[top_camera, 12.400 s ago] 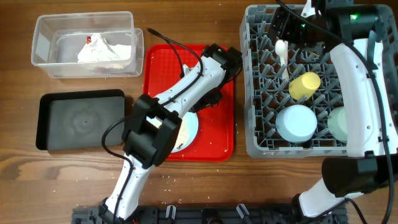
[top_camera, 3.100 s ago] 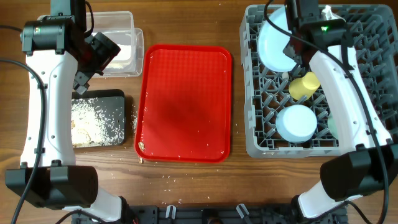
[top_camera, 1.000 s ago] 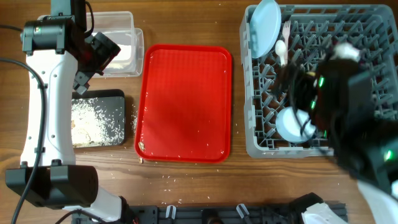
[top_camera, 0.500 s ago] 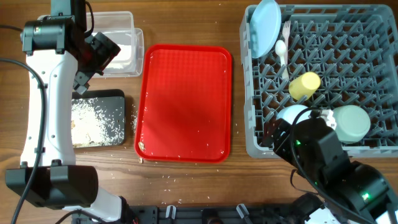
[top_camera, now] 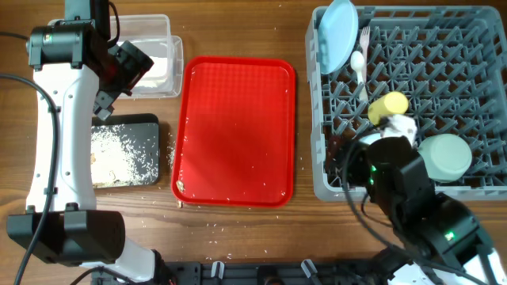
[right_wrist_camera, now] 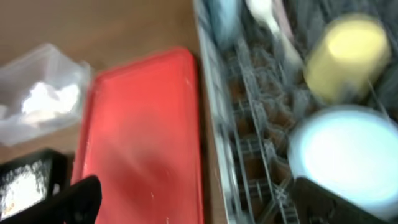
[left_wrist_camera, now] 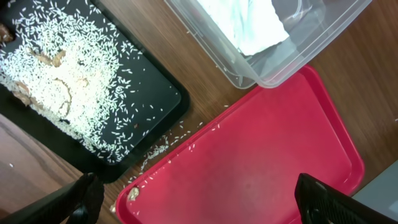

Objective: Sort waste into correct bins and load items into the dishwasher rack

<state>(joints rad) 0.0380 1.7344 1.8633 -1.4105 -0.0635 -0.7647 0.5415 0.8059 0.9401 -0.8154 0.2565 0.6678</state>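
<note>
The grey dishwasher rack (top_camera: 459, 63) holds an upright light blue plate (top_camera: 337, 36), a white fork (top_camera: 364, 36), a spoon (top_camera: 358, 63), a yellow cup (top_camera: 388, 107) and a mint bowl (top_camera: 445, 156). The right wrist view shows a light blue bowl (right_wrist_camera: 348, 155) beside the yellow cup (right_wrist_camera: 348, 50). My right gripper (right_wrist_camera: 199, 202) is open and empty, over the rack's front left corner. The clear tub (top_camera: 154, 32) contains the white napkin (left_wrist_camera: 249, 25). Rice and brown scraps (left_wrist_camera: 62, 74) cover the black tray (top_camera: 150, 127). My left gripper (left_wrist_camera: 202, 205) is open and empty near the clear tub.
The red tray (top_camera: 234, 131) lies between the bins and the rack, with a food bit (left_wrist_camera: 132, 194) in its near left corner. Loose rice grains (left_wrist_camera: 155, 149) lie on the wood between the two trays. My right arm (top_camera: 412, 206) covers the rack's front left part.
My right arm has pulled back from the far part of the rack toward the table's front edge, uncovering all of the mint bowl. The left arm has moved up and left, away from the red tray.
</note>
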